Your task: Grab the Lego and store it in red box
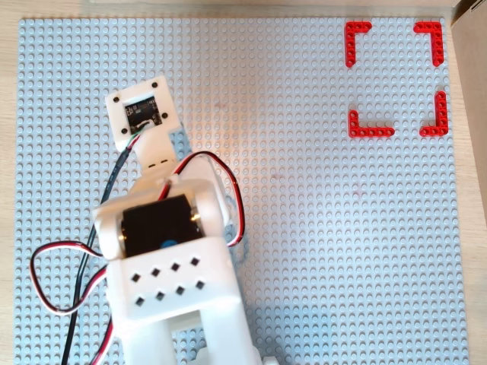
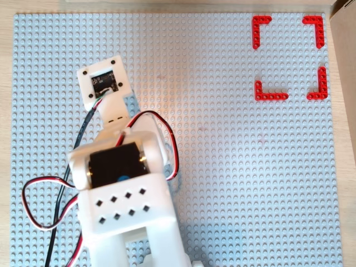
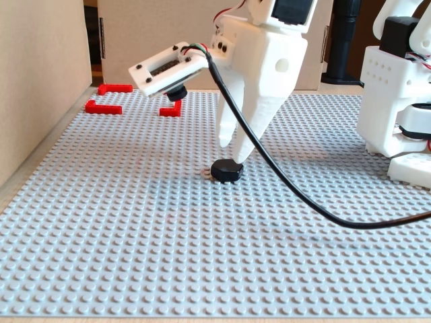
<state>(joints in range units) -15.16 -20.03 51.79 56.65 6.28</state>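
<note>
The Lego [image 3: 227,170] lies flat on the grey studded baseplate [image 3: 135,256], open plate all around it. The claw [image 3: 234,149] stands just above, one fingertip at its rim, jaws slightly parted, gripping nothing. The red box [image 1: 396,77] sits well apart, near the plate's corner.

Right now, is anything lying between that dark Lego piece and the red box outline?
No. In the fixed view, only bare grey baseplate lies between the Lego and red box.

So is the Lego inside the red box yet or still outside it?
Outside. In the fixed view the Lego lies flat on the baseplate under the claw, far from the red box, which looks empty in both overhead views.
</note>
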